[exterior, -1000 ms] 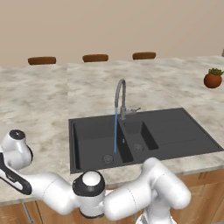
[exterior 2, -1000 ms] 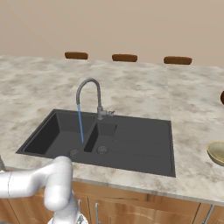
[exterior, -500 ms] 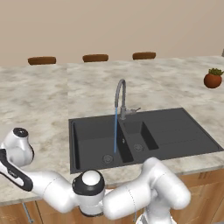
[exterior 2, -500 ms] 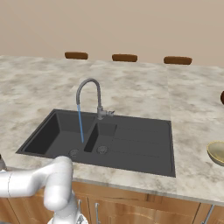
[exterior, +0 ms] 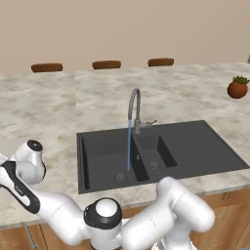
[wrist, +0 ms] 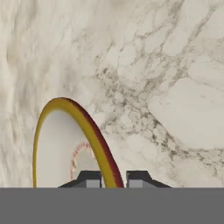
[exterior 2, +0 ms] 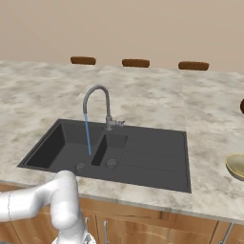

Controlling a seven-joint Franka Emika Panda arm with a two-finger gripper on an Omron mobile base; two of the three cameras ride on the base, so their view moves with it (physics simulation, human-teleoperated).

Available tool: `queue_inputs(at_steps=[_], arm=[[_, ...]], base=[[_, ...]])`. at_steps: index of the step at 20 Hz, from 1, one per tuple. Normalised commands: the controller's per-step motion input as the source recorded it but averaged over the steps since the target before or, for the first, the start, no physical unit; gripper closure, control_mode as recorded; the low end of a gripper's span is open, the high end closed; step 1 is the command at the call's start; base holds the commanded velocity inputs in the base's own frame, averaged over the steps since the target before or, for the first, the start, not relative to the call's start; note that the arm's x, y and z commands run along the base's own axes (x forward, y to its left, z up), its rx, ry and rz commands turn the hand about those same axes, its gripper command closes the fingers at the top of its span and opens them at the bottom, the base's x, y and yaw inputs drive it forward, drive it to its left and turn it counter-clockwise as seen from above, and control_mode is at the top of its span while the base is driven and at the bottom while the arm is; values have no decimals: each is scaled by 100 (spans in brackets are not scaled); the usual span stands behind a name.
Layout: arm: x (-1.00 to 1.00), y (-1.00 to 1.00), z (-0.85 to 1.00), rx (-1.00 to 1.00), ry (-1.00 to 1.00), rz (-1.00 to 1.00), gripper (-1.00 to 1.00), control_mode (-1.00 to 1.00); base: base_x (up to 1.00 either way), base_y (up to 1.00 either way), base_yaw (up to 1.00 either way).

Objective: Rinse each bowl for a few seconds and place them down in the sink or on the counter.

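Marbled counter (exterior: pixel 58 102) stretches left of the sink (exterior: pixel 190 146) where your gripper (wrist: pixel 113 178) straddles the shallow bowl's (wrist: pixel 61 144) rim (grip not confirmable), tap (exterior: pixel 133 105) running, nothing rinsed yet, second bowl (exterior 2: pixel 236 165) waiting far right.

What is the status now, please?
Gripper astride a bowl rim, over the counter; jaws' grip unclear. Tap running into the sink. Second bowl on the counter. Nothing in the way.

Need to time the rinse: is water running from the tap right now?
Yes, a blue stream falls from the tap into the left basin of the sink.
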Motion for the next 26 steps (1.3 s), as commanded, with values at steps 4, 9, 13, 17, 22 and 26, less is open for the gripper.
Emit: queue_inputs(at_steps=[4, 9, 13, 17, 22, 26], arm=[[-66, -25, 19, -1, -18, -12, 100, -100], [-50, -18, 44, -3, -13, -17, 100, -100], [-31, -13, 71, -3, -16, -16, 100, -100], [-16, -23, 72, -1, -12, -17, 100, -100], [-4, -29, 70, 0, -6, -18, 100, -100], [0, -42, 52, 0, 0, -22, 100, -100]], base=[[0, 0, 0], [0, 0, 0], [0, 0, 0], [0, 0, 0], [0, 0, 0], [0, 0, 0]])
